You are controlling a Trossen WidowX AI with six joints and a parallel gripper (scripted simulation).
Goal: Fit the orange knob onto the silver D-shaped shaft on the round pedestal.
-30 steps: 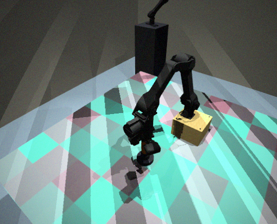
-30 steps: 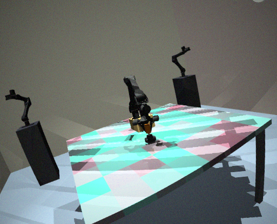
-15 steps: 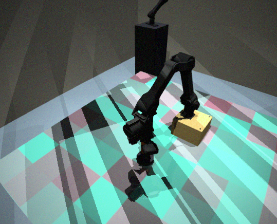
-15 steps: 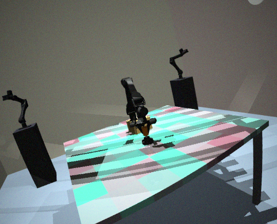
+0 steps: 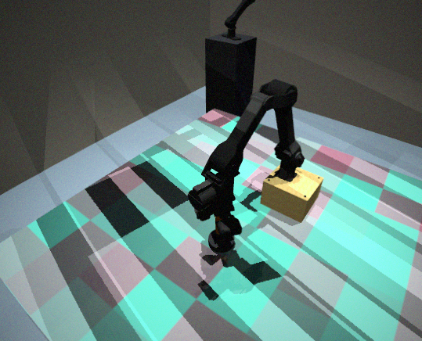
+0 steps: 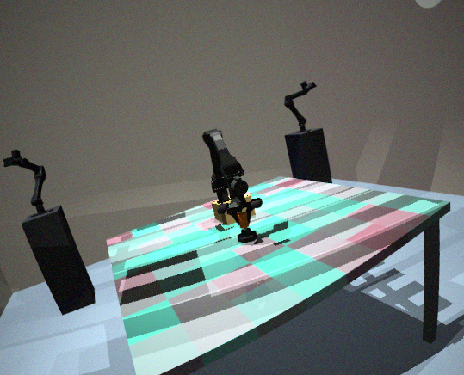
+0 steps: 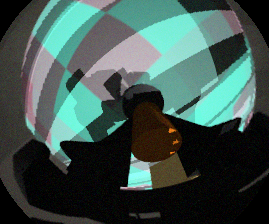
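The orange knob [image 5: 218, 220] [image 6: 243, 219] [image 7: 156, 136] is between the fingers of my gripper [image 5: 223, 224] [image 6: 242, 212] [image 7: 147, 117], which is shut on it. In the exterior view the knob looks upright, wider above and narrower below. The dark round pedestal [image 5: 221, 244] [image 6: 247, 236] [image 7: 130, 102] stands on the table directly below. The knob's lower end reaches the top of the pedestal or just above it; I cannot tell whether they touch. The silver shaft, the hole underneath the knob and both flat sides are hidden.
The arm's base stands on a yellow block [image 5: 284, 199] [image 6: 223, 215] behind the pedestal. Patterned light and dark shadows cross the checkered table [image 5: 140, 313] [image 6: 283, 284]. Two black pillars [image 6: 59, 262] [image 6: 307, 155] with small arms stand beyond the table.
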